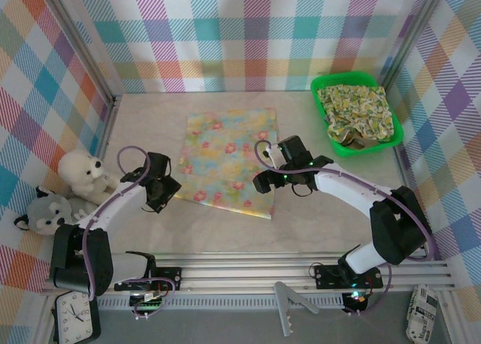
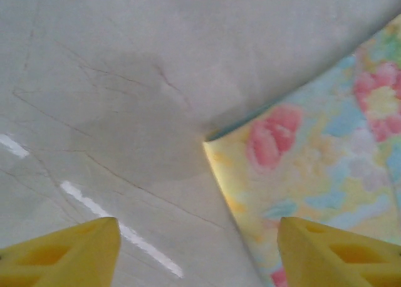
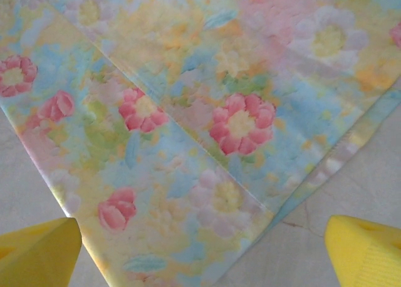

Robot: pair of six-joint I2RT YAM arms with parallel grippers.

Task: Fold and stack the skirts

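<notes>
A pale yellow-pink floral skirt (image 1: 229,160) lies spread flat in the middle of the table. My left gripper (image 1: 167,188) hangs low at its near left corner. In the left wrist view that gripper (image 2: 199,255) is open, the skirt's edge (image 2: 250,224) runs between the yellow fingertips, and nothing is pinched. My right gripper (image 1: 269,180) hovers over the skirt's right edge. The right wrist view shows it (image 3: 203,255) open above a hemmed corner of the skirt (image 3: 207,193). A yellow-green floral skirt (image 1: 357,111) lies crumpled in the tray, with an olive-khaki bit (image 1: 349,139) showing beneath it.
The green plastic tray (image 1: 340,79) sits at the back right against the plaid wall. A white plush toy (image 1: 84,171) and a grey plush toy (image 1: 46,212) lie at the left edge beside my left arm. Bare table lies in front of the spread skirt.
</notes>
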